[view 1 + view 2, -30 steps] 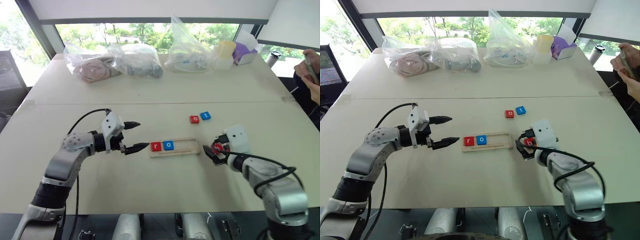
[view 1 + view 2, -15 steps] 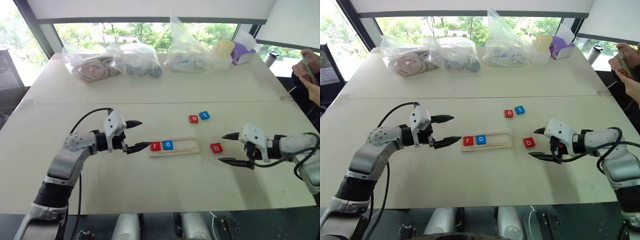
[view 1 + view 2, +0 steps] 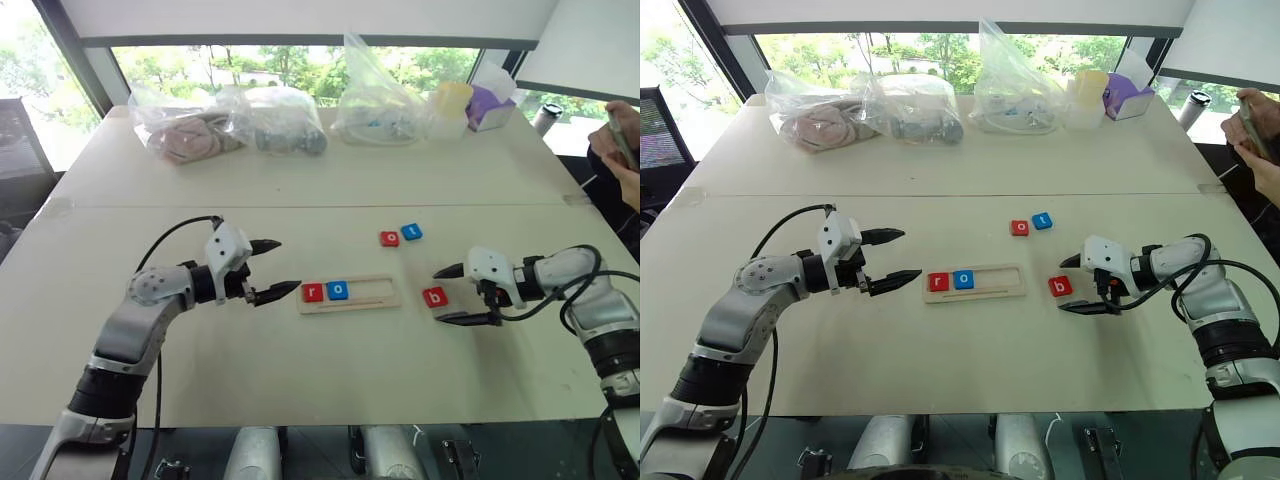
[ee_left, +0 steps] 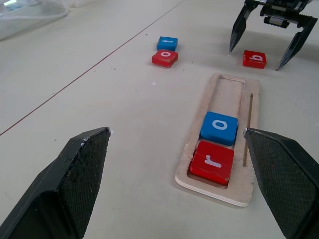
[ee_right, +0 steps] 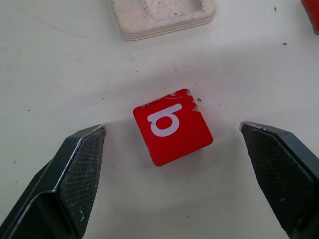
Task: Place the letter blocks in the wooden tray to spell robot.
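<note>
Right gripper (image 3: 452, 296) spread wide around red b block (image 3: 434, 296), not touching. Left gripper (image 3: 274, 268) wide too, empty, beside tray (image 3: 385, 298).

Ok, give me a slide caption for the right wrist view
Open right pincer straddles the red b block lying on the table, short of the wooden tray.

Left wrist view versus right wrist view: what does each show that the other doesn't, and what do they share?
Left wrist alone: the red r tile and blue o tile seated in the tray, the blue t tile beside a loose red o tile, and the right gripper, jaws open, straddling the b.
Right wrist alone: the b tile's chipped corner and grit on the table.
Both: the red b tile lying flat on the table, and the wooden tray's empty end.
</note>
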`<state>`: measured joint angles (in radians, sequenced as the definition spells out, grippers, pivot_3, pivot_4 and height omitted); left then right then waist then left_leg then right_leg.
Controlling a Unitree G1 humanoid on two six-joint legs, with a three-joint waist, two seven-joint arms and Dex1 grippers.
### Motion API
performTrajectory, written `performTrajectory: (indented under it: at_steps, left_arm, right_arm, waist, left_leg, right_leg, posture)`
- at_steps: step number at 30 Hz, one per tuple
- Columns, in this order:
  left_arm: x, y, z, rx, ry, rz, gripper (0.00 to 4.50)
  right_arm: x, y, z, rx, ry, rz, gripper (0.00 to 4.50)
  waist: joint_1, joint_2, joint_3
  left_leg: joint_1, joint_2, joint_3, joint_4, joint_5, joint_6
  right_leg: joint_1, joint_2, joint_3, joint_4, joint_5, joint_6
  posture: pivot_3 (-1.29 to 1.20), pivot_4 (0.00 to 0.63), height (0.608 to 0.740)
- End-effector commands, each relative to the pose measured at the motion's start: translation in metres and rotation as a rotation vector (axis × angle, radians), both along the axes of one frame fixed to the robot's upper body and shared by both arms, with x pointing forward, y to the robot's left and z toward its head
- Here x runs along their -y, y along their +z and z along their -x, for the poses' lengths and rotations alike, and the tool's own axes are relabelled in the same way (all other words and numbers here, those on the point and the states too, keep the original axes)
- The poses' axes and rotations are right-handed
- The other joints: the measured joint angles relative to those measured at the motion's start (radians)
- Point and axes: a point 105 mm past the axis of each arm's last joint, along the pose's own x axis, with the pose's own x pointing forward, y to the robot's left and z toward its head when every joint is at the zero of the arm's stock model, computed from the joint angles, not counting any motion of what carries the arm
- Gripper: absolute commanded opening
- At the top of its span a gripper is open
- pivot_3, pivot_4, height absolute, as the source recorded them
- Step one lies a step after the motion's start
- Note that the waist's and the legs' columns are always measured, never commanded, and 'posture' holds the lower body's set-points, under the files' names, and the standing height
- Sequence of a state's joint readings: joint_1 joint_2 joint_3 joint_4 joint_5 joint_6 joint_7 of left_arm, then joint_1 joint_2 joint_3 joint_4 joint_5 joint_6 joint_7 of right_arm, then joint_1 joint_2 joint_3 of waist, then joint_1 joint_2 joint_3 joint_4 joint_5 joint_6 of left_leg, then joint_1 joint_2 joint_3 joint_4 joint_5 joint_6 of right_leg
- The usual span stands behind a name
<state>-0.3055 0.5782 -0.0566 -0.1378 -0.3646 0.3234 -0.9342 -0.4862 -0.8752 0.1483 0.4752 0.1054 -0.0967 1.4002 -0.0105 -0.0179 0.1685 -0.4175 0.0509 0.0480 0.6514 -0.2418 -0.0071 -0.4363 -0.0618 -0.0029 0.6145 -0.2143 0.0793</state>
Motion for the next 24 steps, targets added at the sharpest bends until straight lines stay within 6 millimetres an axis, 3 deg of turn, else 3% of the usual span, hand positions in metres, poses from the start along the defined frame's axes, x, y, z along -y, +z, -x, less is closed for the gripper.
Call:
performTrajectory:
  at_steps: [1,6,11,15,18,24]
  left_arm:
    - [-0.001,0.013,0.004,0.052,-0.002,0.007,4.5]
    - [-0.001,0.014,0.005,0.049,-0.011,0.003,4.5]
    - [0.002,0.014,0.007,0.035,-0.037,0.003,4.5]
    - [0.004,0.013,0.007,0.035,-0.046,-0.002,4.5]
    - [0.004,0.013,0.006,0.039,-0.043,-0.001,4.5]
    - [0.002,0.012,0.008,0.047,-0.035,-0.003,4.5]
  right_arm:
    - [-0.002,0.0,-0.003,0.019,0.014,0.007,3.53]
    - [-0.006,0.008,-0.006,0.034,0.018,-0.013,1.1]
    - [-0.029,0.035,-0.01,0.088,0.051,-0.075,1.11]
    - [-0.075,0.056,0.0,0.085,0.167,-0.134,1.11]
    - [-0.099,0.052,0.004,0.07,0.208,-0.136,1.11]
    - [-0.119,0.04,-0.001,0.075,0.255,-0.093,1.11]
  waist:
    - [0.0,0.0,0.0]
    - [-0.003,0.0,0.0]
    - [-0.003,0.0,0.0]
    - [-0.002,0.001,0.001]
    - [-0.001,0.001,0.001]
    - [0.001,0.001,0.001]
  left_leg:
    - [0.002,0.0,0.0,0.0,0.0,0.0]
    - [0.009,0.0,0.001,0.0,0.0,0.0]
    - [0.009,0.0,0.001,-0.001,0.0,0.0]
    - [0.009,0.0,0.001,-0.002,0.0,0.0]
    - [0.009,0.001,0.0,-0.003,0.0,0.0]
    - [0.008,0.0,0.002,-0.001,0.0,-0.001]
  right_leg:
    - [0.002,0.0,0.0,0.0,0.0,0.0]
    - [0.008,-0.001,0.0,0.0,0.0,0.0]
    - [0.008,-0.001,0.0,0.0,0.0,-0.001]
    - [0.007,0.0,0.0,0.0,0.0,-0.001]
    - [0.007,0.0,0.0,0.0,0.0,-0.001]
    - [0.007,-0.002,0.0,-0.001,0.0,-0.001]
  posture:
    - [0.0,0.15,0.74]
    - [0.0,0.15,0.74]
    - [0.0,0.15,0.74]
    - [0.0,0.15,0.74]
    - [0.0,0.15,0.74]
    - [0.0,0.15,0.74]
